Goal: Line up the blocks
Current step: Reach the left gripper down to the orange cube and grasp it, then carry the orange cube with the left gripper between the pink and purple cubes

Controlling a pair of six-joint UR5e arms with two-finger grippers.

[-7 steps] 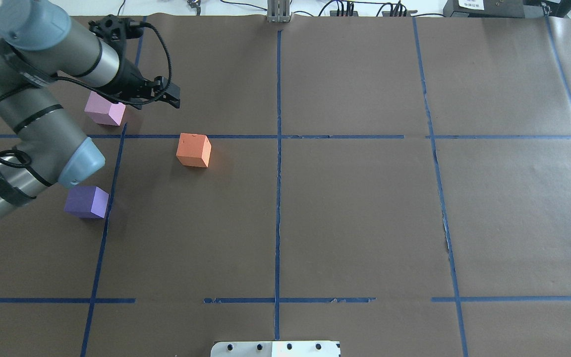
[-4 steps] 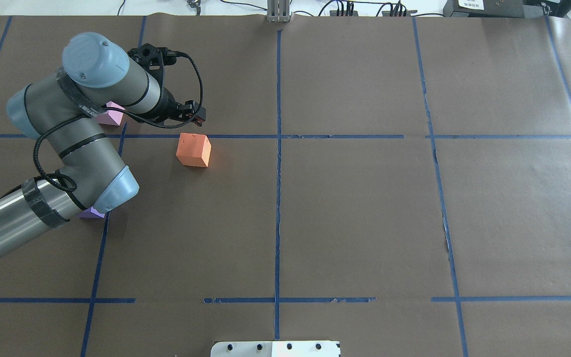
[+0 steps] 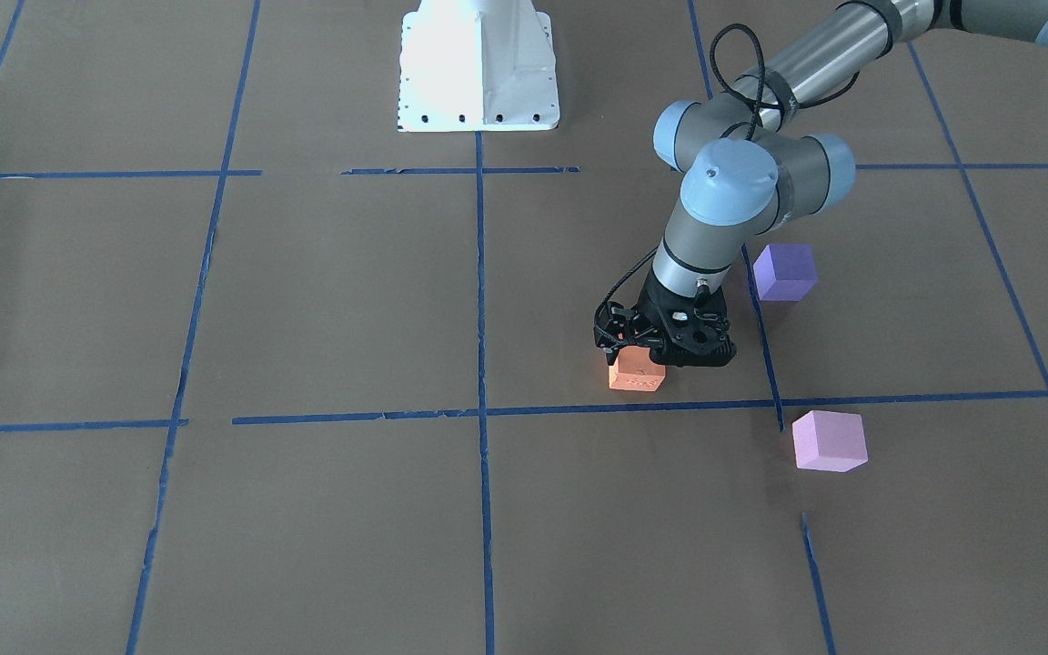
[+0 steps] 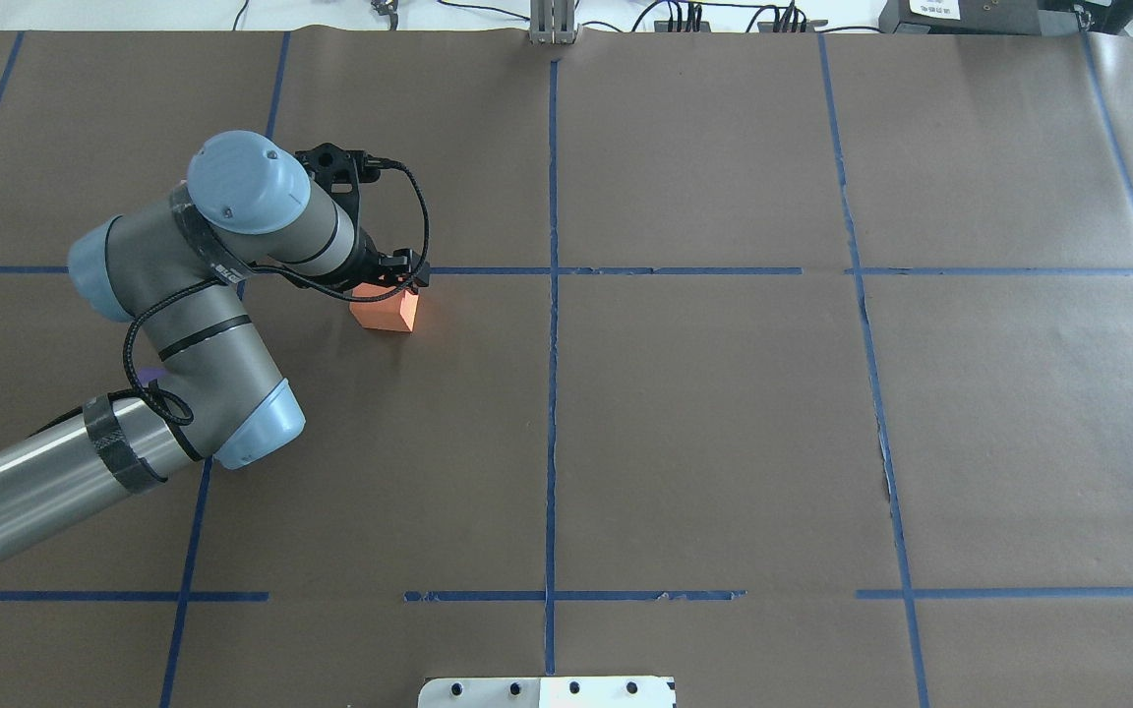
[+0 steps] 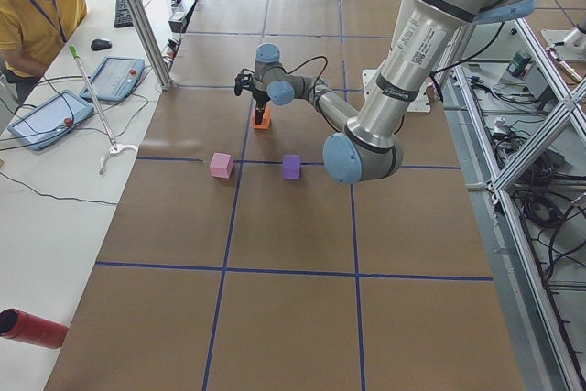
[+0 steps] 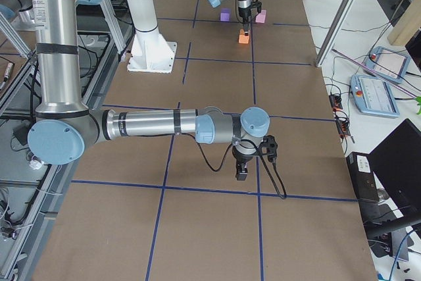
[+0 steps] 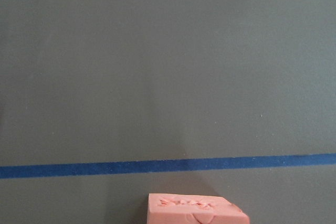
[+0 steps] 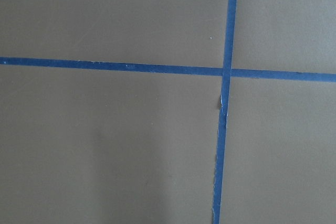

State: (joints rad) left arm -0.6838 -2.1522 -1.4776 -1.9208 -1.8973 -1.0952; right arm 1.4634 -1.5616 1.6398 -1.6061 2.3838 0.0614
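Three blocks lie apart on the counter (image 3: 306, 300) in a triangle, so as I judge it no part of the line is laid yet. The left fingers (image 4: 409, 280) hang right over the orange block (image 3: 638, 373). It rests flat on the counter directly beneath them, just beside a blue tape line (image 3: 351, 418). The left wrist view shows only its dented top edge. Those fingers are spread open, but whether they are touching the foam, I cannot tell, because the wrist hides them.

The purple block (image 3: 785, 271) and the pink block (image 3: 829, 440) both lie to the robot's-left side of those fingers, near but apart. Purple is toward the robot's base and pink is away from it. The right fingers (image 6: 241, 173) hover over a tape crossing, well apart from all three blocks, and their spread cannot be judged.

Everything remains to be done: grasping orange, then bringing the cubes into one row.
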